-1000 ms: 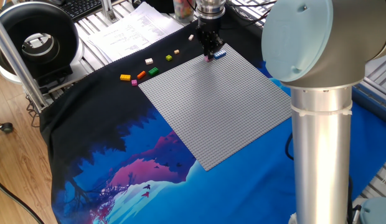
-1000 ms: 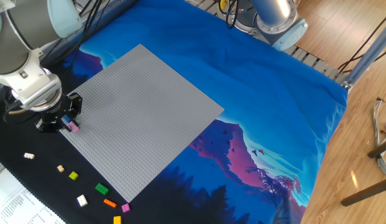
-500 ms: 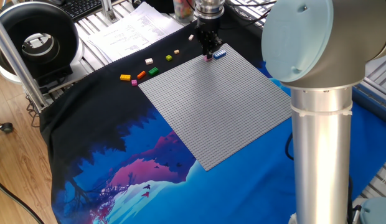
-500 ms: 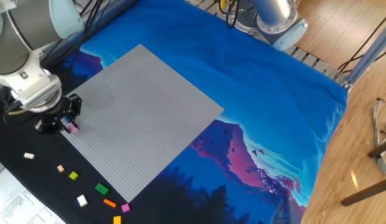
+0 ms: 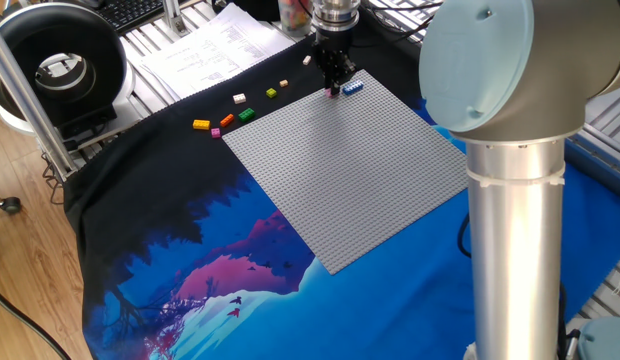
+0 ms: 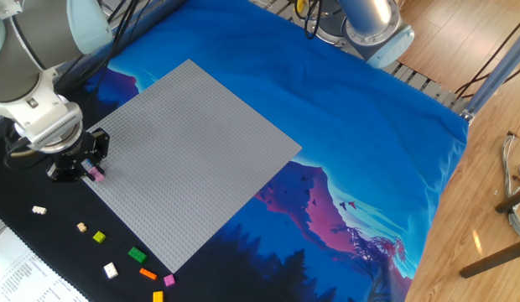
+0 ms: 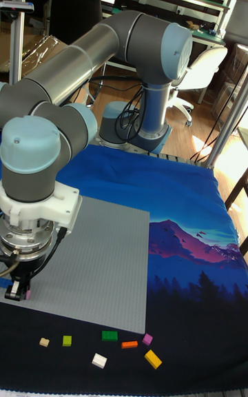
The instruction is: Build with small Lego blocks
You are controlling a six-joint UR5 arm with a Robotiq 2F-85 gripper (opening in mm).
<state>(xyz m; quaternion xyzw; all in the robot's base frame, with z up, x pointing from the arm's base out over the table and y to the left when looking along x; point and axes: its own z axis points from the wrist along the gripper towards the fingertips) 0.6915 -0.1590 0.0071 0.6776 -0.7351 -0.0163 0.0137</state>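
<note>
Blue brick [image 5: 353, 87] beside fingers [image 5: 333, 84]

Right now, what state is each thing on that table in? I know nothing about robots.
Tool: shut on pink brick, at the baseplate's corner.
Pink brick: held, at the baseplate; seated or not, cannot tell.
Blue brick: on the baseplate's edge, beside the tool.
Baseplate: flat on the cloth, otherwise bare.
Loose bricks: lying on the cloth, off the baseplate.
</note>
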